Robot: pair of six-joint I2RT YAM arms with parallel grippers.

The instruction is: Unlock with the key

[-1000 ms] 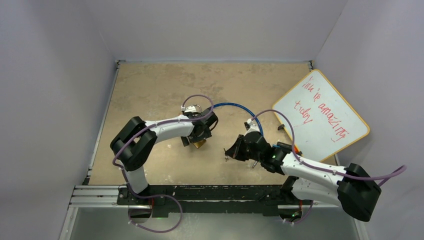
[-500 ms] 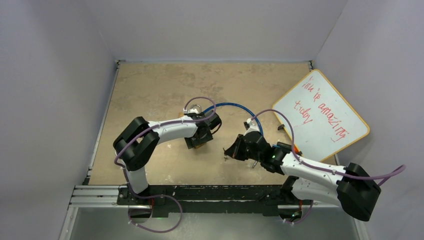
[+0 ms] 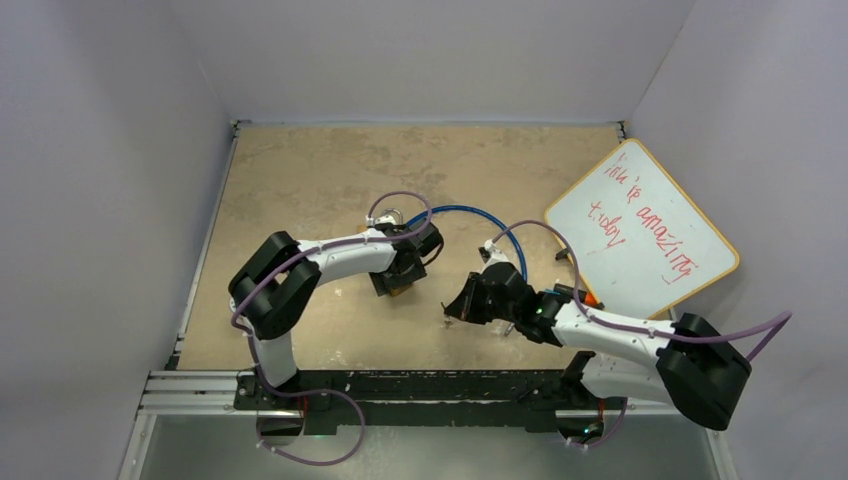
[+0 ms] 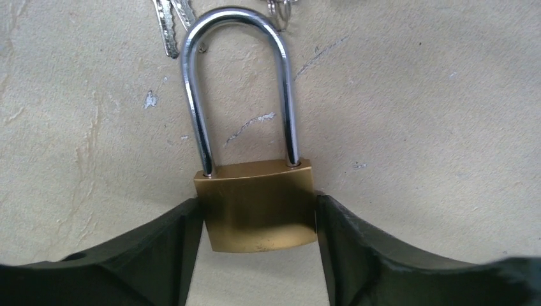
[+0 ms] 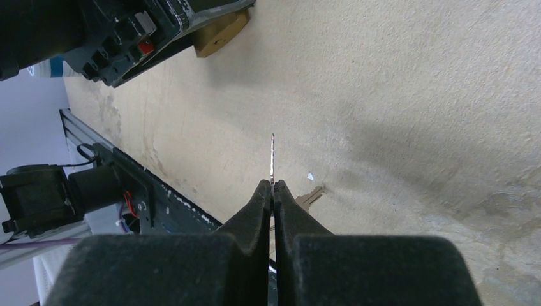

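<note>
Left wrist view is showing the padlock [image 4: 258, 207] lying flat on the table [image 4: 415, 127], its brass body sitting between the 2 fingers [image 4: 169, 252] of the left gripper [image 4: 258, 220]. The jaws are standing fairly wide, yet each finger is pressing against 1 side of the brass body, so the left gripper is gripping the padlock by its flanks. The steel shackle [image 4: 239, 16] is meeting the body at both legs and is pointing away from the gripper. Just beyond the shackle's bend, spare keys [image 4: 169, 29] and a key ring [image 4: 281, 9] are lying on the table, partly cut off by the frame edge.

In the right wrist view, the right gripper [image 5: 273, 188] is clamping fully closed on the key [image 5: 272, 156]. The key's thin blade is sticking out edge-on past the fingertips and aiming roughly toward the padlock, which is showing only as a brass corner under the left gripper, well apart from the blade tip. Another key [image 5: 311, 196] is showing just beside those fingertips; whether it is hanging or lying flat, I cannot tell.

From the top external view, the right gripper is hovering near the padlock on the side facing the whiteboard [image 3: 640, 230], which is leaning well apart from the padlock. A blue cable [image 3: 470, 213] is arcing just beyond the padlock.
</note>
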